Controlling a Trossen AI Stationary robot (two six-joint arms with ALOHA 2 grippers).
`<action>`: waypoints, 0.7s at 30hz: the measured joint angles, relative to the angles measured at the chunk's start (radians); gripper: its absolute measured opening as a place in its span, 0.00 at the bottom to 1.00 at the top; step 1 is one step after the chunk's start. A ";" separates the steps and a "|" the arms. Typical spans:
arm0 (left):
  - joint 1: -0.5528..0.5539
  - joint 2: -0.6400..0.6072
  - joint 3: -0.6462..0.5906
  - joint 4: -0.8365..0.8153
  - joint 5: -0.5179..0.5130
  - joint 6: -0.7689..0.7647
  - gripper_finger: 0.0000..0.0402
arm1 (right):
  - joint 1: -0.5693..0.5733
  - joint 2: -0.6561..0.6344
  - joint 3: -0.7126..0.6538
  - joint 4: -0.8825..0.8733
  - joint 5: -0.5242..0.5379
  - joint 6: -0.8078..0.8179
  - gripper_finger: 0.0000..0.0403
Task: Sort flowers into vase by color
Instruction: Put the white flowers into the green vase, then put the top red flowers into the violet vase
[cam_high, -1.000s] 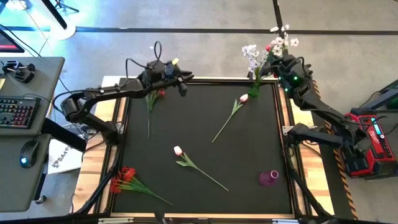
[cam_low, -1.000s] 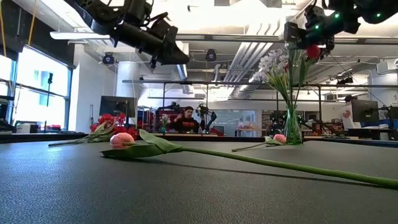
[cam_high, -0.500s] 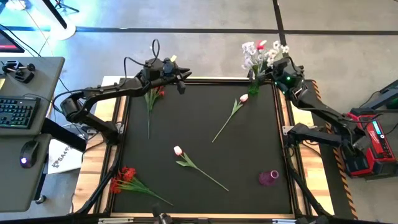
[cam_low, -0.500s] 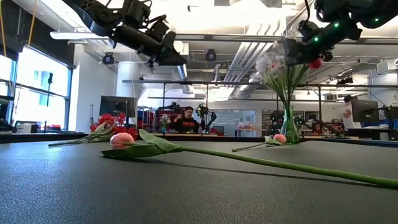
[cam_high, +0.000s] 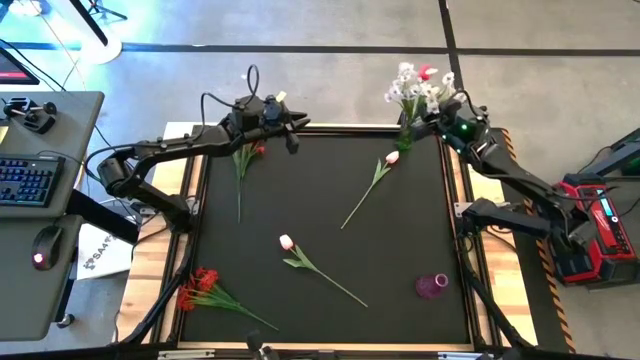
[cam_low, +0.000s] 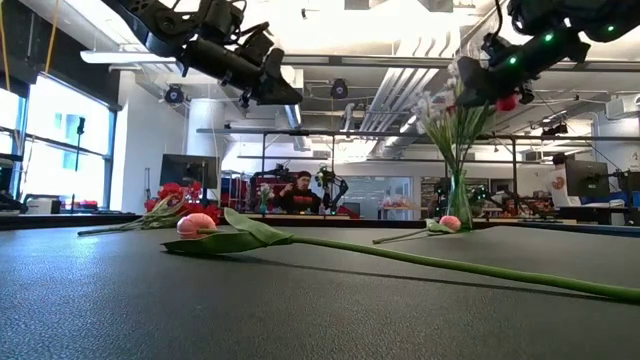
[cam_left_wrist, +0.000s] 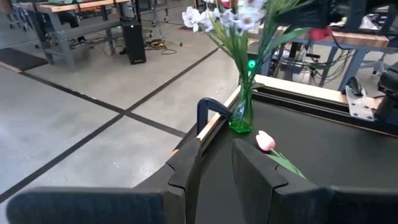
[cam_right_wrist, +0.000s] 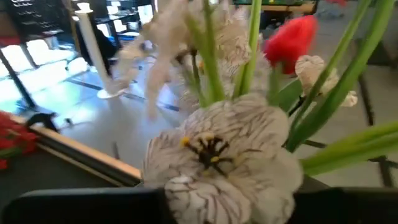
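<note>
Right gripper (cam_high: 447, 121) at upper right, beside the flowers (cam_high: 417, 86) in the green vase (cam_left_wrist: 241, 116); grip unreadable. Left gripper (cam_high: 291, 134) at upper middle, over the counter (cam_high: 400, 250) edge, slightly parted, grasping nothing.

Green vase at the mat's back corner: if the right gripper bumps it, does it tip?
Probably tippy: the green vase is narrow, and tall stems fan wide above it. It looks like glass, so likely slippery and breakable. The right gripper hovers close beside the blossoms.
</note>
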 joint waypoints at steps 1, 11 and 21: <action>0.000 0.000 0.000 0.000 0.000 0.000 0.20 | 0.000 -0.013 0.000 -0.016 -0.013 0.012 0.23; -0.001 0.000 0.000 0.000 0.000 -0.017 0.20 | 0.000 -0.129 0.128 -0.319 -0.079 0.021 0.23; -0.001 0.000 0.000 0.007 0.000 -0.047 0.20 | 0.000 -0.085 0.327 -0.437 -0.078 -0.060 0.31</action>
